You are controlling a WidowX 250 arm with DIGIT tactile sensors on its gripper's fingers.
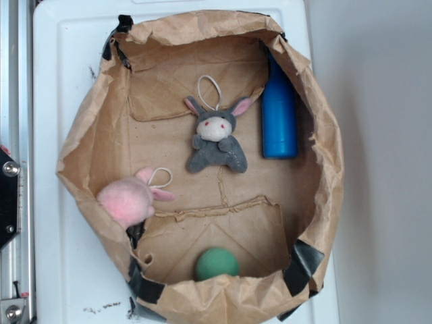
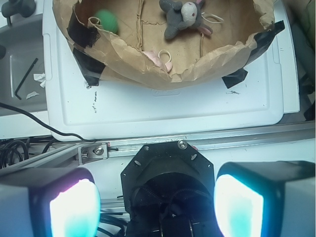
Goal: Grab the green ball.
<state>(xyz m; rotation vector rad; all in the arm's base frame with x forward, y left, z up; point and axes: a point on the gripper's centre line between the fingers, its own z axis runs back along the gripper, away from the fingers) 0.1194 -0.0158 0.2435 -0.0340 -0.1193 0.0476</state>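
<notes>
Wrist view, pincer (image 2: 155, 205) wide open, empty, well apart from green ball (image 2: 106, 19)

A brown paper bag (image 1: 94, 135) with rolled-down walls sits on a white tray (image 2: 163, 106), well ahead of the jaws. Inside lie a grey plush rabbit (image 1: 217, 135), a pink plush toy (image 1: 128, 199) and a blue cylinder (image 1: 279, 115) against the wall.

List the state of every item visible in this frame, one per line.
green ball: resting free in the paper bag, ungrasped
pink plush: leaning against bag wall
grey bunny: lying face up
blue bottle: lying on its side
end effector: open, outside the bag
</notes>
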